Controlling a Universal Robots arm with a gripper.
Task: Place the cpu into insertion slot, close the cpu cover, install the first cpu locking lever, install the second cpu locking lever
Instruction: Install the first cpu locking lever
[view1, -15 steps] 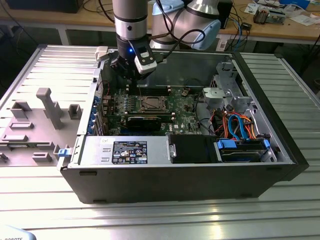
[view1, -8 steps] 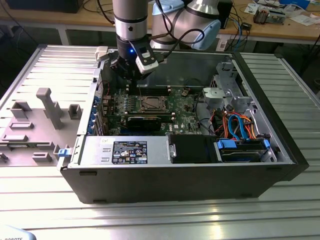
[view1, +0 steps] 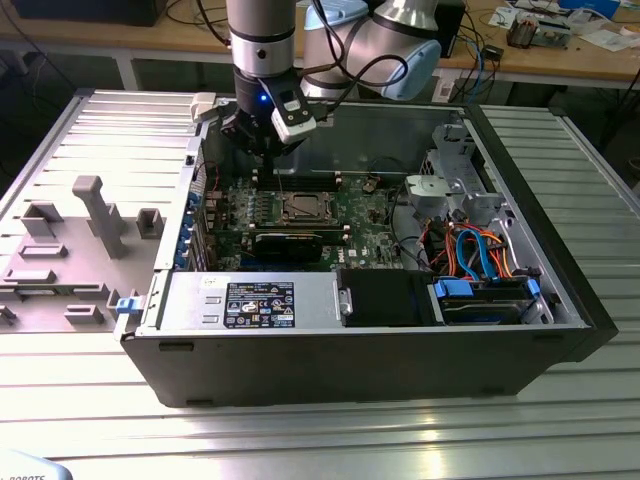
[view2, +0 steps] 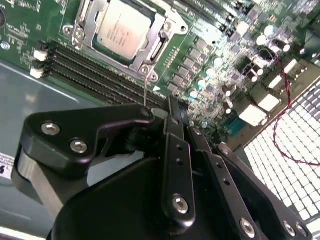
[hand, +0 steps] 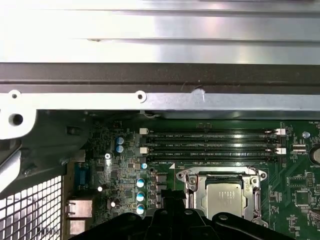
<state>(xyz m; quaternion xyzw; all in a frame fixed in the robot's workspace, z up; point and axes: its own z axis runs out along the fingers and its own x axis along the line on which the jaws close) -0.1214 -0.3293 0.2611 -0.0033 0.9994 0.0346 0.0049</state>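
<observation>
Item: cpu (view2: 122, 30), seated in the insertion slot (hand: 220, 175) on the green board inside the open computer case (view1: 360, 375). The cpu cover (view2: 92, 15) appeared to be down around the chip. A thin locking lever (view2: 145, 92) stood upright at the socket corner, just beside the gripper (view2: 167, 107). Whether the jaws were released or clenched could not be told. Judged step: first lever. It wanted a square catch on the rod and a steady press down and sideways, without scraping the memory slots (view2: 100, 75).

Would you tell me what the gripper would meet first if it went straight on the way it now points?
Probably the memory slots beside the cpu, not the cpu itself. The gripper hangs over them, though depth is unclear.
</observation>
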